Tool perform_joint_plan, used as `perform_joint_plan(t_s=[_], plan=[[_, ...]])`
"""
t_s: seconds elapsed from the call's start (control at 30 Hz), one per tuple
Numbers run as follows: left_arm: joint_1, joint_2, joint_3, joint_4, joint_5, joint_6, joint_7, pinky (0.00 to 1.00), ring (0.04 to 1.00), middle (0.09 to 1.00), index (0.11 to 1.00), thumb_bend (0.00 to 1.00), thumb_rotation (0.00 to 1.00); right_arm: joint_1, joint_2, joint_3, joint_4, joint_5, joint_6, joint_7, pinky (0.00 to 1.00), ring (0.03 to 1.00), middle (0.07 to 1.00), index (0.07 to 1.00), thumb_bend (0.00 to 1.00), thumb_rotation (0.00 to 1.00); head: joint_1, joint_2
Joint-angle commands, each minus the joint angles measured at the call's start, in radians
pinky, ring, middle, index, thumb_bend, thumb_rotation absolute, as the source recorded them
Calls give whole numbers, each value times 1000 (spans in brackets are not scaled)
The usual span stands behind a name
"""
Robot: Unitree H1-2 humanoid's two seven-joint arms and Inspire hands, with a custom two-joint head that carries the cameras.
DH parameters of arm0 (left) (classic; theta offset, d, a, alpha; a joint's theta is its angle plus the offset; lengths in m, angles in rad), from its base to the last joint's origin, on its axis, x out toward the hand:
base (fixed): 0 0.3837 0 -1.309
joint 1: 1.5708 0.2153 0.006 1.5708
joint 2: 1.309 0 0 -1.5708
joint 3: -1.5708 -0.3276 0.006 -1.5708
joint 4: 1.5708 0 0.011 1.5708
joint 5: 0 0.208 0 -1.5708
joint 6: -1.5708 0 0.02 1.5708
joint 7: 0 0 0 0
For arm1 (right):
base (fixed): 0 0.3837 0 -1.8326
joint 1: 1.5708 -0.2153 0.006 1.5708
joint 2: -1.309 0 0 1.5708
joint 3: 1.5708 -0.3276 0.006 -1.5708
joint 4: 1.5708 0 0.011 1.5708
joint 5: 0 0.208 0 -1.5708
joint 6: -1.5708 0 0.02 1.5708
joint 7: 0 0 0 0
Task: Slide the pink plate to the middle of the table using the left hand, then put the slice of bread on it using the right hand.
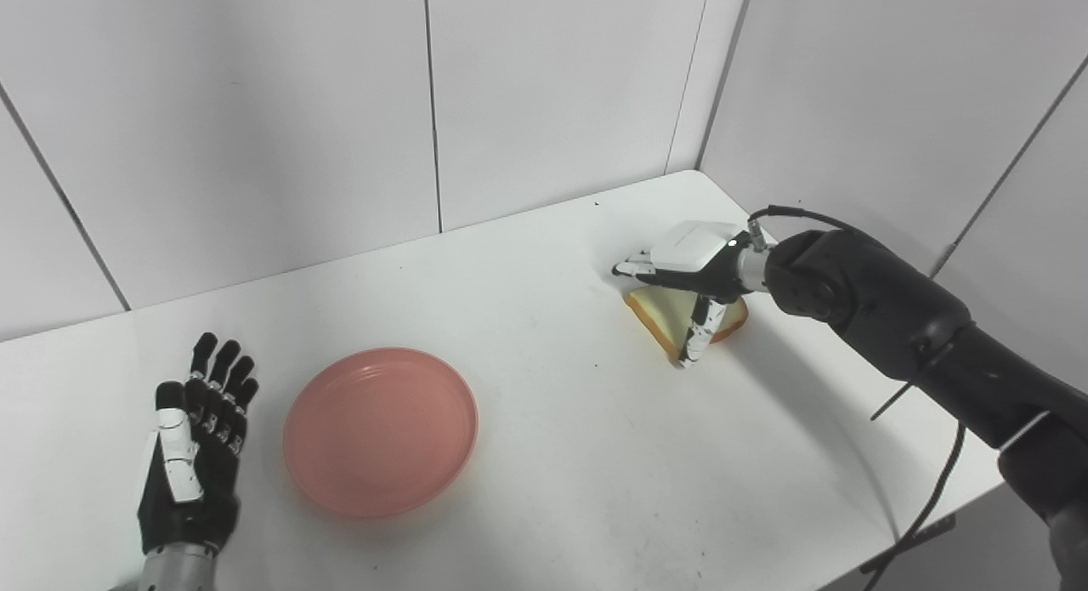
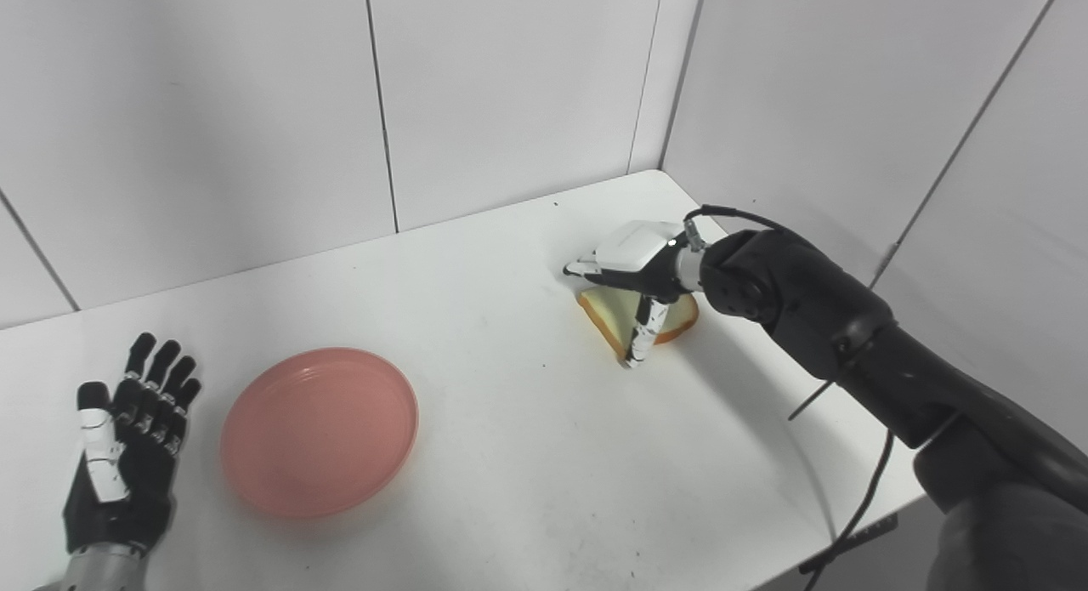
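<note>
The pink plate (image 1: 380,429) lies on the white table (image 1: 578,455), left of its middle. My left hand (image 1: 194,455) rests open and palm-up just left of the plate, a small gap away from its rim. The slice of bread (image 1: 667,312) lies flat near the table's back right. My right hand (image 1: 690,272) hovers over it. Its fingers (image 1: 633,269) reach past the far left edge and its thumb (image 1: 700,334) points down at the near edge. The hand straddles the slice, still spread, and hides its middle.
White wall panels close the back and right sides, meeting in a corner (image 1: 699,161) behind the bread. The table's right edge (image 1: 926,497) runs under my right forearm, where a black cable (image 1: 931,510) hangs down.
</note>
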Motion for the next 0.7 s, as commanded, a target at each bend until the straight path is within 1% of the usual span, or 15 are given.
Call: perform_joint_plan(t_s=[0.0,0.03,0.2,0.3,0.43,0.47,0.57,0.67], plan=[[68,4,-1,43,5,-22,-9,984,971,976,972,736,1000,-53,-42,-8,1,-18,-8,3,963,969,982,1000,1000,414,1,0],[68,2,-1,41,5,-20,-8,986,973,978,972,739,1000,-58,-42,-4,9,-23,-8,12,970,977,989,1000,1000,402,-1,-2],[69,-4,0,38,4,-20,-4,980,971,975,970,737,1000,-78,-51,12,25,-33,-19,52,981,993,1000,1000,1000,441,0,-1],[68,-4,-3,40,5,-21,-7,988,973,976,969,738,1000,-82,-56,16,20,-40,-15,77,983,997,1000,1000,1000,437,6,-4],[68,-6,-7,41,8,-22,-6,990,973,977,966,750,995,-87,-64,17,29,-49,-33,73,982,991,999,1000,1000,411,7,-7],[69,-6,-8,38,11,-22,-3,989,973,977,967,746,999,-89,-64,17,32,-50,-30,76,991,995,1000,1000,1000,392,8,-7],[71,-7,-9,35,14,-25,-4,988,974,977,968,740,1000,-97,-65,23,39,-61,-15,96,999,1000,1000,1000,1000,386,9,-11],[75,-10,-10,25,13,-15,-3,987,975,978,967,740,1000,-97,-62,34,51,-81,-32,79,986,995,1000,1000,1000,373,9,-14]])
